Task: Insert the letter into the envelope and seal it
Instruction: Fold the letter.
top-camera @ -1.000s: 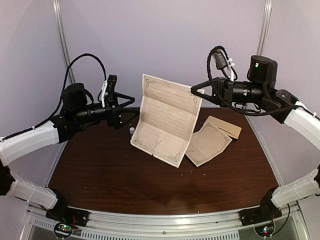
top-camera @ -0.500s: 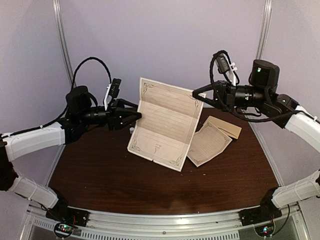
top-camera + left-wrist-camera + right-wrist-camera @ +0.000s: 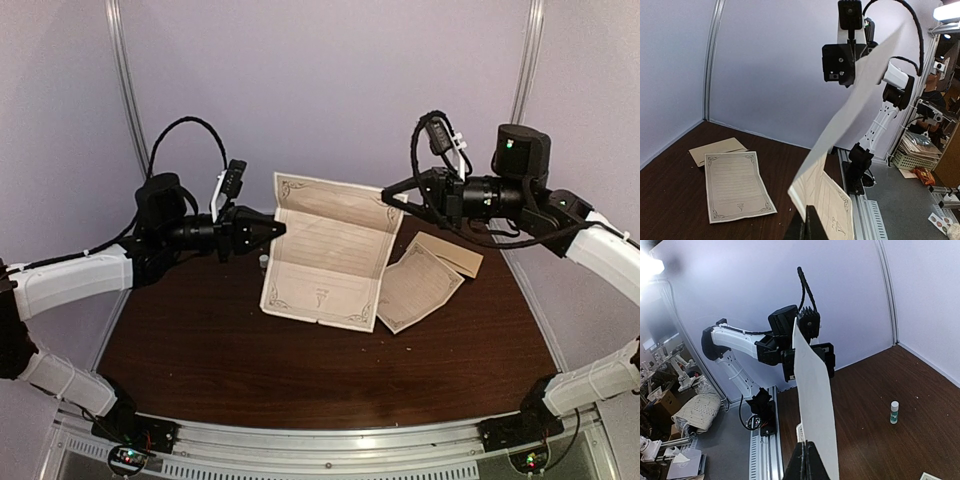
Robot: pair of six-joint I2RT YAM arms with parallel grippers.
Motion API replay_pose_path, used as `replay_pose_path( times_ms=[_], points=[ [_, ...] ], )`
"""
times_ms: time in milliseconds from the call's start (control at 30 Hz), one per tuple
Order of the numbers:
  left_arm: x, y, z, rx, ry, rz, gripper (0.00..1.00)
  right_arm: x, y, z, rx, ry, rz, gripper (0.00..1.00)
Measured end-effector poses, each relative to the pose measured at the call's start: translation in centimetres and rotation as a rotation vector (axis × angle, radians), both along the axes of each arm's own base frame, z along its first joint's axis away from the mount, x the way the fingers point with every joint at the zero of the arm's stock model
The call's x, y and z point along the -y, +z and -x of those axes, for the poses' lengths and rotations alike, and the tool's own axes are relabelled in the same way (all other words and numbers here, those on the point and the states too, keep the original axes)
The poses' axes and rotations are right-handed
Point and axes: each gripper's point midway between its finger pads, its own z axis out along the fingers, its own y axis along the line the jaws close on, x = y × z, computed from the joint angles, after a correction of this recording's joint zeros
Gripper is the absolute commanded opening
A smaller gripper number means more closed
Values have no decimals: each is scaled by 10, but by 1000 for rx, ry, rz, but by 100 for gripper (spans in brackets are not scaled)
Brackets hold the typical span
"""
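Two robot arms hold the letter (image 3: 325, 250) upright above the table (image 3: 230, 370), spread between them, probably so it can be folded or steered toward its cover. The right gripper (image 3: 388, 190) is clamped on the top right corner. The left gripper (image 3: 281, 229) has its jaws together at the left edge, apparently pinching it, though the wrist view is not decisive. The envelope (image 3: 460, 255) lies flat at far right, partly under a second sheet (image 3: 415, 285).
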Motion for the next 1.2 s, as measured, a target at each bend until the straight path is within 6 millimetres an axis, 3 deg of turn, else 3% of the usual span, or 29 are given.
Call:
replay_pose_path(
  times_ms=[233,267,300,367,467,533,733,833,1033,1200],
  points=[
    [-1,0,-1,1,10,-4,0,1,-8,-6,-7,-37,17,1],
    [-1,-1,-1,0,16,-8,0,2,-10,-7,-10,-45,21,9],
    [-3,-2,-3,-6,39,-20,0,4,-18,-8,-20,-68,33,34],
    [-3,-3,-5,-5,52,-24,0,5,-21,-10,-26,-83,36,61],
    [-6,-6,-10,-1,93,-41,0,12,-24,-15,-48,-142,49,88],
    [-7,-9,-14,5,120,-57,0,18,-22,-16,-58,-179,52,99],
    [-8,-21,-18,11,150,-106,0,37,-2,-12,-34,-268,53,100],
    [-8,-25,-17,29,140,-121,0,39,-3,-15,-23,-286,71,100],
    [-1,-23,-8,55,73,-137,0,16,-38,-22,-61,-246,168,98],
    [20,-27,18,75,-56,-171,0,-16,-76,-3,-96,-134,302,82]
  ],
)
